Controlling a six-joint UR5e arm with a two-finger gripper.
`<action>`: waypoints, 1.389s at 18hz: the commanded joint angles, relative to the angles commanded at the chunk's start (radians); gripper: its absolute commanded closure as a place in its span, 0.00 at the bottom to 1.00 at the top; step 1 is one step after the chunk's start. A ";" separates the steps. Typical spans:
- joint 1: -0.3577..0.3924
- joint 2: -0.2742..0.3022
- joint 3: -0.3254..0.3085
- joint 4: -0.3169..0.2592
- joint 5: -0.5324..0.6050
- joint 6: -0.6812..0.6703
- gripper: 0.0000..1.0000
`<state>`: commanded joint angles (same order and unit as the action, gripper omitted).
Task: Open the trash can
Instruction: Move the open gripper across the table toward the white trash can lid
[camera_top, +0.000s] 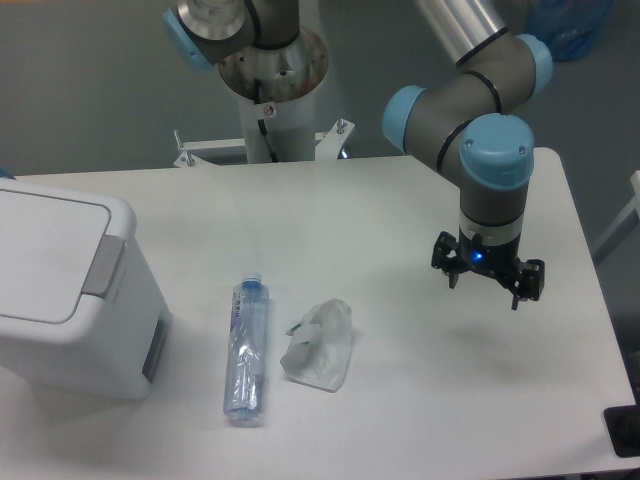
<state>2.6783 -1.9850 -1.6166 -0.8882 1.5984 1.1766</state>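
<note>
The trash can is a large white boxy bin at the left edge of the table. Its flat lid is down, with a grey push tab on the right side of the lid. My gripper hangs above the right part of the table, far to the right of the bin. Its black fingers are spread apart and hold nothing, so it is open.
A clear plastic bottle with a blue cap lies lengthwise right of the bin. A small translucent white bag lies crumpled beside it. The arm's base column stands behind the table. The table's right edge is near the gripper.
</note>
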 joint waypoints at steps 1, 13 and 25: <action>-0.002 0.005 -0.015 0.002 -0.002 0.000 0.00; -0.017 0.078 -0.068 -0.006 -0.331 -0.173 0.00; -0.155 0.190 -0.014 0.005 -0.652 -0.569 0.00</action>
<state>2.5235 -1.7949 -1.6306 -0.8836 0.9467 0.6076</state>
